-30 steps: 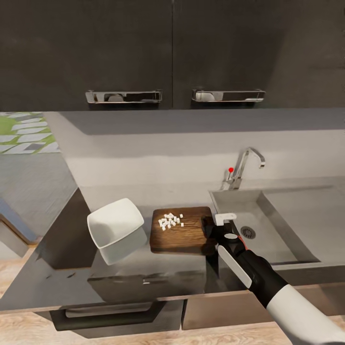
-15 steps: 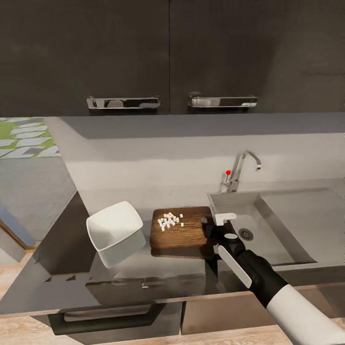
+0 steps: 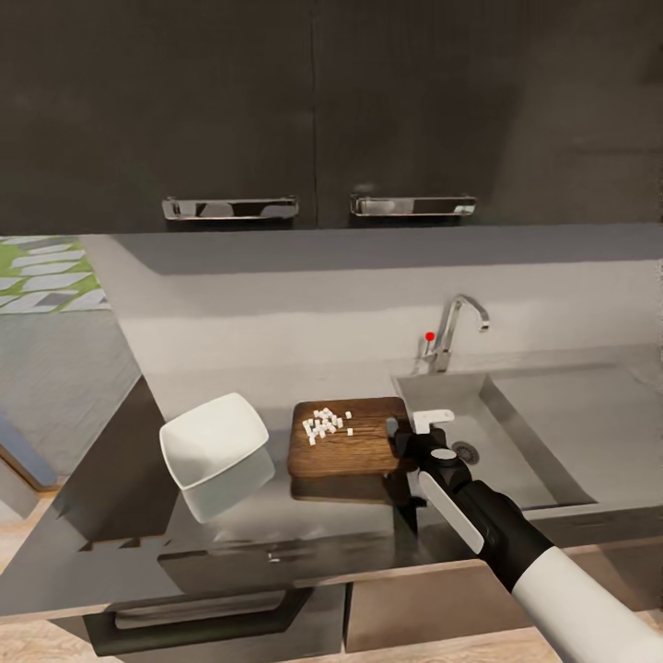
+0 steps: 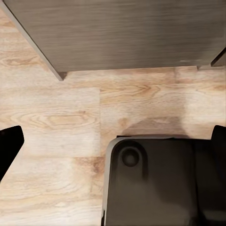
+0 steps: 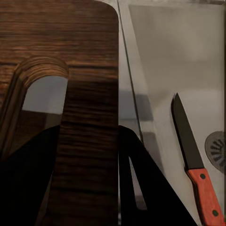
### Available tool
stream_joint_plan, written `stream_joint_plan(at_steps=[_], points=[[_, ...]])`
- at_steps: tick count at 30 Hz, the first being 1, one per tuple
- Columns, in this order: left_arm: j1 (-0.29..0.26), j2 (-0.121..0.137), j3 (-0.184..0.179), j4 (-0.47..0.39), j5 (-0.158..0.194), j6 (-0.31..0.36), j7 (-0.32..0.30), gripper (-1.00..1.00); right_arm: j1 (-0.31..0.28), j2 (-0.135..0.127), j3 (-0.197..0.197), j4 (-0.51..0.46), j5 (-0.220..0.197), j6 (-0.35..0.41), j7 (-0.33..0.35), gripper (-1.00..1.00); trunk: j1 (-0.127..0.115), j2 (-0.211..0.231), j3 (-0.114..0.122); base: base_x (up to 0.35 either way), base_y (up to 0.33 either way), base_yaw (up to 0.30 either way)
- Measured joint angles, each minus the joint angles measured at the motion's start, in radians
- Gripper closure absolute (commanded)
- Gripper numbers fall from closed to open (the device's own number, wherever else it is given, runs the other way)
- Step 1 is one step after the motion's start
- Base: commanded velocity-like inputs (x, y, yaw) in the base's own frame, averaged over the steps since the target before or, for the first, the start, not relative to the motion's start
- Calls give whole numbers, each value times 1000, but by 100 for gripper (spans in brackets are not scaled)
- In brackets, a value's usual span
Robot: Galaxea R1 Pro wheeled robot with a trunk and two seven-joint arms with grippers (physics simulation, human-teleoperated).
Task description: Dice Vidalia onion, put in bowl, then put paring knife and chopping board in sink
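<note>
Camera has panned a little since the earlier frames, so tap, sink and cabinet handles sit further left in view; board, dice and right arm hold the same relation to each other, board edge maybe raised slightly, hard to tell.

Diced onion [image 3: 327,424] is a small white pile on the far-left part of the chopping board [image 3: 345,442], not yet in the bowl [image 3: 214,438], which sits just left of the board on the countertop [image 3: 230,525], apart from it. Right gripper [image 3: 412,440] is at the board's right end, by the slot; wrist view shows the board [image 5: 70,94] between its dark fingers [image 5: 141,179], so jaws closed narrow on the board edge. Paring knife [image 5: 193,155] already lies in the sink [image 3: 516,433] basin near the drain. Left gripper [image 4: 113,141] hangs low over wood floor [image 4: 61,117], fingertips at the frame edges, spread wide, holding nothing.

Step in hand, by my read: moving dice to the bowl, board gripped for it. Next move calls for lifting and tipping the board toward the bowl on the left, slowly so cubes land inside, not on the counter. Board to the sink after.
</note>
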Motion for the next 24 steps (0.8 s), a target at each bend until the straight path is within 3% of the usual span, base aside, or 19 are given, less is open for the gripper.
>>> stream_joint_plan(at_steps=[11,16,24], points=[[0,0,0,0,0,0,0,-100,0,1,0,0,-3,0,4,100,0,0,18,0,0,-72],[0,0,0,0,0,0,1,-100,0,-2,0,1,-2,2,65,100,0,0,26,0,0,-79],[0,0,0,0,0,0,0,-100,0,-1,0,3,0,2,71,100,0,0,38,0,0,-79]])
